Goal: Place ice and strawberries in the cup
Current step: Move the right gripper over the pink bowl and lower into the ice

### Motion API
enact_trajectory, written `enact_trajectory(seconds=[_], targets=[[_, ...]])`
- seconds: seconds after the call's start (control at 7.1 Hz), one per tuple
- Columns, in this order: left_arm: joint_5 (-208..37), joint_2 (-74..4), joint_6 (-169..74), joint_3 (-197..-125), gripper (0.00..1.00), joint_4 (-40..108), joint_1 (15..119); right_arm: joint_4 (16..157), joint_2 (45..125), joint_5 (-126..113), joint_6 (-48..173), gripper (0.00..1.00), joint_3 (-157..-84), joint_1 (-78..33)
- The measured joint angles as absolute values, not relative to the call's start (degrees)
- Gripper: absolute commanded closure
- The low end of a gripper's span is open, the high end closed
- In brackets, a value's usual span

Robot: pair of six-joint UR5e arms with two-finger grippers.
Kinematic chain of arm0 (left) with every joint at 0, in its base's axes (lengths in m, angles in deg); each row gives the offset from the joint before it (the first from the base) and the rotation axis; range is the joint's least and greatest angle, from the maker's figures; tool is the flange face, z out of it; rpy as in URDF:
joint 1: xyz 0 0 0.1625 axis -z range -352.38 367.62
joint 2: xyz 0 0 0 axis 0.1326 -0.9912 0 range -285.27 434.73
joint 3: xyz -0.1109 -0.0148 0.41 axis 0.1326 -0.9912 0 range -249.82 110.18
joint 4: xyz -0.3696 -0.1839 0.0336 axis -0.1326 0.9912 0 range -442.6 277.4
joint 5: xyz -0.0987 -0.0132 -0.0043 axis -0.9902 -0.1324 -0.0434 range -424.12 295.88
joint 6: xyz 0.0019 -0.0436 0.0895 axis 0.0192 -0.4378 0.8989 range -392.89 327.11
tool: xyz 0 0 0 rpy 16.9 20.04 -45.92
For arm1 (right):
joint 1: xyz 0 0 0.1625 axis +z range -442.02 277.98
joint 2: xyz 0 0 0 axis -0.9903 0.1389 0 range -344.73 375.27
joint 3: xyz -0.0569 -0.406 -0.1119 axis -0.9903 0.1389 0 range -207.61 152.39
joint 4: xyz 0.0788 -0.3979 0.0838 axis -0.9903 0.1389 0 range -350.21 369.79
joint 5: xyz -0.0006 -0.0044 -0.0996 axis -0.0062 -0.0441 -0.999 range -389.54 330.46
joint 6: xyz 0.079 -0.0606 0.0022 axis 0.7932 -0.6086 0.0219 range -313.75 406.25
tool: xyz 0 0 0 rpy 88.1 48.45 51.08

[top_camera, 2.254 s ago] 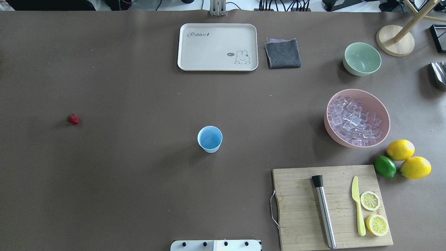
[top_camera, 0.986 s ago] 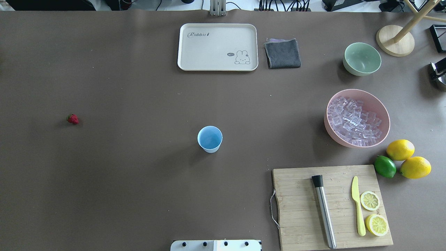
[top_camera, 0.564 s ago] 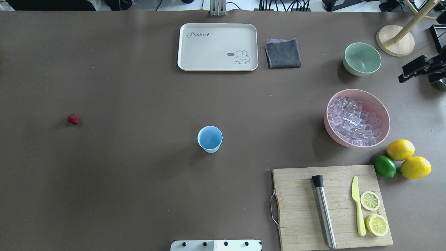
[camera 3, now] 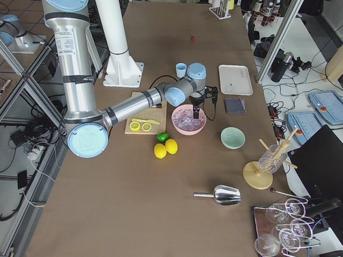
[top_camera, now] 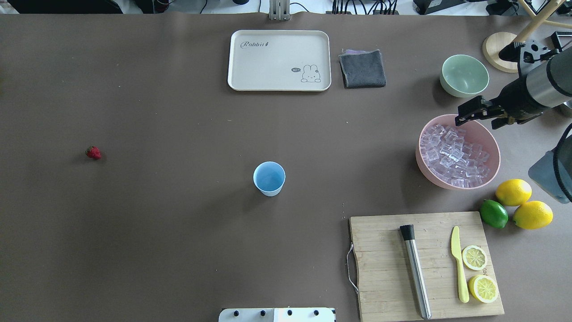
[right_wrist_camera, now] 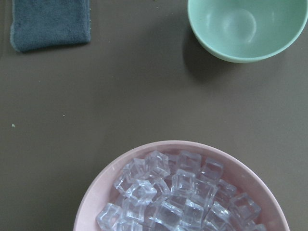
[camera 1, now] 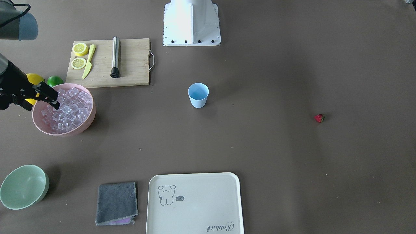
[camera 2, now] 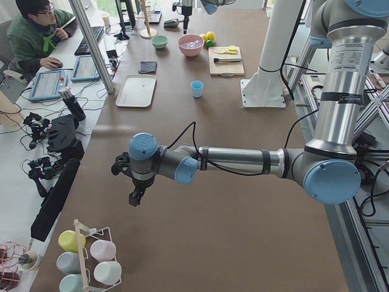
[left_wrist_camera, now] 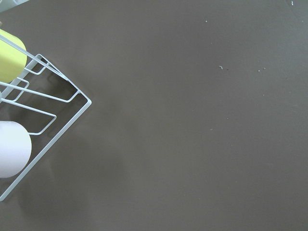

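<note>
Ice (top_camera: 453,154) is sitting heaped in the pink bowl (top_camera: 424,172) at the right of the overhead view, well apart from the cup (top_camera: 269,178), which is standing upright and empty at mid-frame. Over on the far left of that view the lone strawberry (top_camera: 93,153) is lying on the bare bench (top_camera: 170,232), well away from both.

And the right gripper (top_camera: 476,123) is hanging over the upper-right rim of the pink bowl, its jaws standing apart and gripping nothing. In the front-facing view its dark fingertips (camera 1: 57,105) are showing over the cubes at the bowl's left side. Whether they are touching any ice, I can't tell. Its wrist camera is looking straight down: the cubes are filling the lower half of the frame, the pale green bowl (right_wrist_camera: 248,26) is sitting at upper right and the grey cloth (right_wrist_camera: 50,21) at upper left.

The left gripper (camera 2: 135,198) is hanging low over bare bench in the lower left of the left side view, near a wire rack (left_wrist_camera: 45,103) of cups. How wide its jaws are, I can't tell.
</note>
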State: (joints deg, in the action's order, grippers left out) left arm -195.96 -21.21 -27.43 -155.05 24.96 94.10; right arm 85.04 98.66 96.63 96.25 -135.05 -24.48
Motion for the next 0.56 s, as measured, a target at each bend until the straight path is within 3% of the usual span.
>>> enact_trajectory(seconds=[0.56], targets=[[-195.96,-21.23,-27.44,-154.90,0.02,24.98,94.10,84.84,98.75,93.21,98.55,0.00,-133.95,-29.21]])
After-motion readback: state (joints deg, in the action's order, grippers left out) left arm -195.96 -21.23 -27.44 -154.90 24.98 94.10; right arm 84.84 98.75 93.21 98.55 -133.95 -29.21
